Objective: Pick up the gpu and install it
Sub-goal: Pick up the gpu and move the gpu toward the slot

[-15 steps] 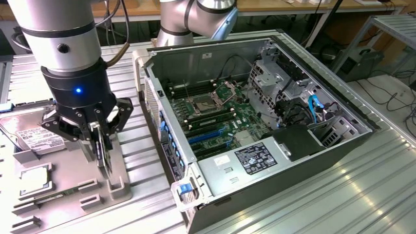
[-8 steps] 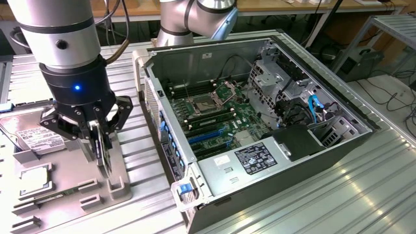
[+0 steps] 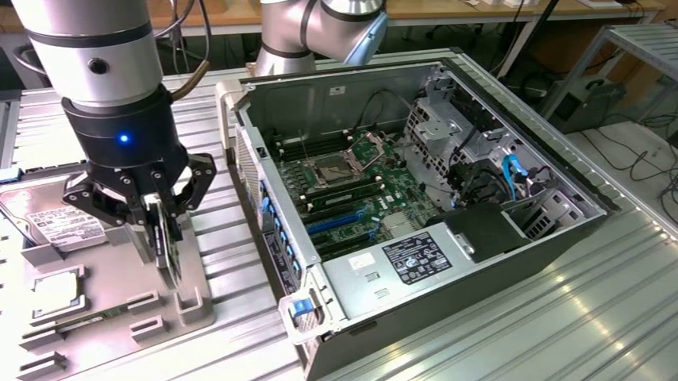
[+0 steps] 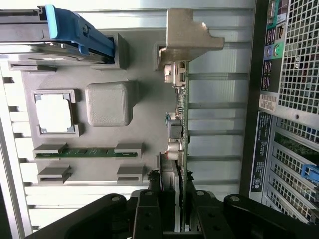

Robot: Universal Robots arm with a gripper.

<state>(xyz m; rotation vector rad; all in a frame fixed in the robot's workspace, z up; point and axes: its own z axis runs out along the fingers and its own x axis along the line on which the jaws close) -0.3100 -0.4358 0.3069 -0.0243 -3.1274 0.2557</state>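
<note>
gpu [image 3: 167,262]: thin dark circuit card with silver bracket, is standing on edge over the grey moulded tray [image 3: 111,276], beside the open black computer case [image 3: 317,103].
gripper [image 3: 157,222]: black fingers are clamping the gpu's upper edge.

Layout around the gripper [image 3: 157,230]

The graphics card [image 3: 170,266] stands on edge between the gripper's fingers, hanging straight below it, over the side of the tray [image 3: 117,270] nearest the computer case [image 3: 307,99]. Can't tell if the card touches the tray. On the tray, to the exterior view's left of the gripper, lies the hard drive [image 3: 43,226]. The chip [image 3: 59,290] sits in a pocket nearer the camera, with a memory stick [image 4: 87,153] slotted beside it. The case lies on its side on the exterior view's right of the gripper, open face up.
</note>
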